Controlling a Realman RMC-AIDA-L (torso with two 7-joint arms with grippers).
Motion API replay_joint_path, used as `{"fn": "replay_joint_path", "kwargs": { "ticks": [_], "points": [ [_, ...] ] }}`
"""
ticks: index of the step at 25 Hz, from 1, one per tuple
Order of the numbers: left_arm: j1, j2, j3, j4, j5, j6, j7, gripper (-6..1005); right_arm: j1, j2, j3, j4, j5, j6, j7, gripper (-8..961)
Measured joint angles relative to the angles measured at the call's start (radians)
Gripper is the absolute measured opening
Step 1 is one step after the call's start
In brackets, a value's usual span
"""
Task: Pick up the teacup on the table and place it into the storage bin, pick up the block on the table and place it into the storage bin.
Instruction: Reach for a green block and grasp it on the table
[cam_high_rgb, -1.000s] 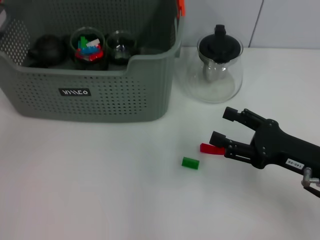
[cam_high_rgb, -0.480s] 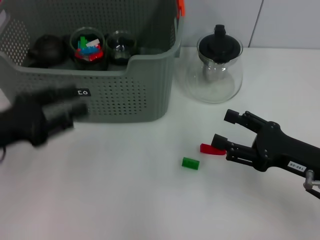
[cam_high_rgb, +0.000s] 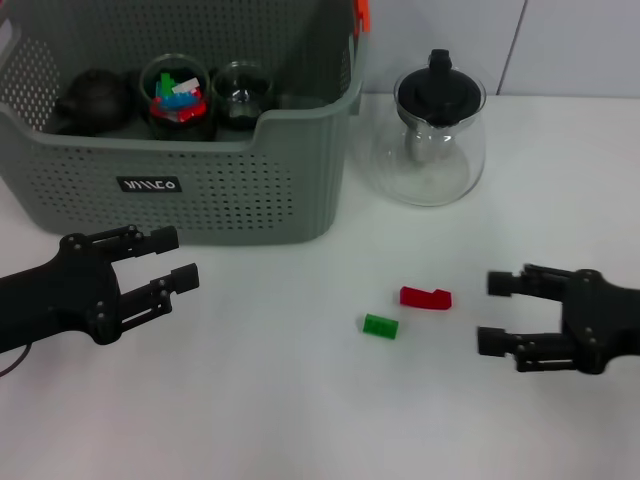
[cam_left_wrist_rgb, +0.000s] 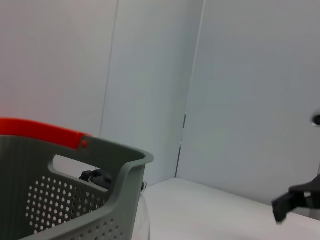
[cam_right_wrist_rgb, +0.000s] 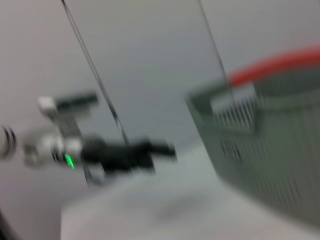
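White tabletop is seen carrying the storage bin (cam_high_rgb: 190, 190), teacups already inside. Beyond its front corner lie the red block (cam_high_rgb: 425, 297) and green block (cam_high_rgb: 380, 326), nearer the empty, spread right gripper (cam_high_rgb: 493, 313) than the partly open left gripper (cam_high_rgb: 172, 259).

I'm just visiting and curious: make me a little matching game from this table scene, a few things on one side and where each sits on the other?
Things:
1. red block
2. green block
3. glass teapot
4. cup of colourful pieces

Places:
A. inside the storage bin
B. on the table beside the bin, at the back
C. on the table, nearer the right claw
D. on the table, just left of the red one and closer to the robot

Pairs: 1-C, 2-D, 3-B, 4-A
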Motion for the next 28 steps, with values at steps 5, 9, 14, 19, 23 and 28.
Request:
{"fn": "replay_joint_path", "kwargs": {
  "ticks": [5, 9, 14, 19, 23, 28],
  "points": [
    [-0.001, -0.002, 0.000, -0.002, 0.003, -0.003, 0.006, 523, 0.101, 0.001, -0.003, -0.245, -0.269, -0.071, 0.307, 863],
    [-0.005, -0.004, 0.000, -0.002, -0.001, -0.002, 0.008, 524, 0.267, 0.007, -0.013, -0.313, -0.454, -0.137, 0.450, 860],
    [-0.005, -0.003, -0.001, -0.004, -0.002, 0.003, 0.008, 524, 0.498, 0.047, -0.115, -0.305, -0.705, -0.116, 0.683, 857],
    [0.000, -0.004, -0.012, -0.014, -0.002, 0.001, 0.008, 525, 0.560, 0.056, -0.302, -0.300, -0.717, -0.044, 0.837, 854],
    [0.002, -0.005, -0.014, -0.017, -0.002, 0.003, 0.009, 525, 0.566, 0.062, -0.453, -0.292, -0.705, 0.053, 0.884, 851],
    [-0.002, -0.005, -0.030, -0.037, -0.002, -0.004, 0.009, 526, 0.555, 0.052, -0.599, -0.197, -0.607, 0.218, 0.917, 848]
  ]
}}
